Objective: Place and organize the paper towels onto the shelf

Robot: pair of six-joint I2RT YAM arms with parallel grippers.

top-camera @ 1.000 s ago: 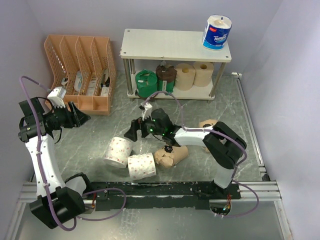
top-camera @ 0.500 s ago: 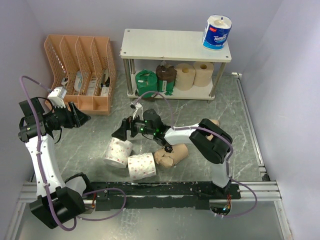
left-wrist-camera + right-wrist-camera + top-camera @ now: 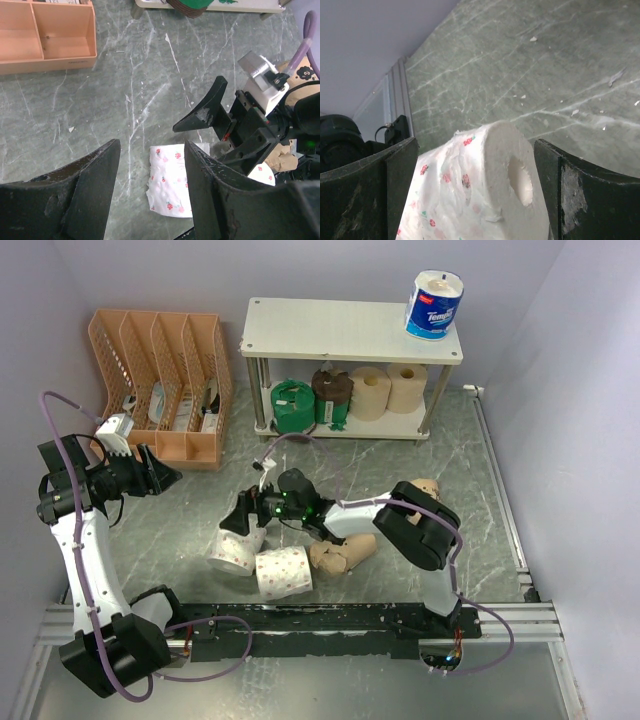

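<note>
One speckled roll (image 3: pixel 470 190) inside right gripper (image 3: pixel 248 522), jaws spread wide: lower, centre on mid-body, squeeze gently; left gripper (image 3: pixel 160 472) likewise spread, idle.

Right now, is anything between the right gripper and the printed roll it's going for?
Nothing visible. The right gripper is open, with one finger on either side of the printed roll.

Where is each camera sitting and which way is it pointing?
Top external: above and behind the bases, looking down on table, shelf, both arms.
Left wrist: on the left arm, looking down across the table at the right gripper; own fingers low.
Right wrist: close on the speckled roll between its own open fingers.
Shared: all three show that roll.
</note>
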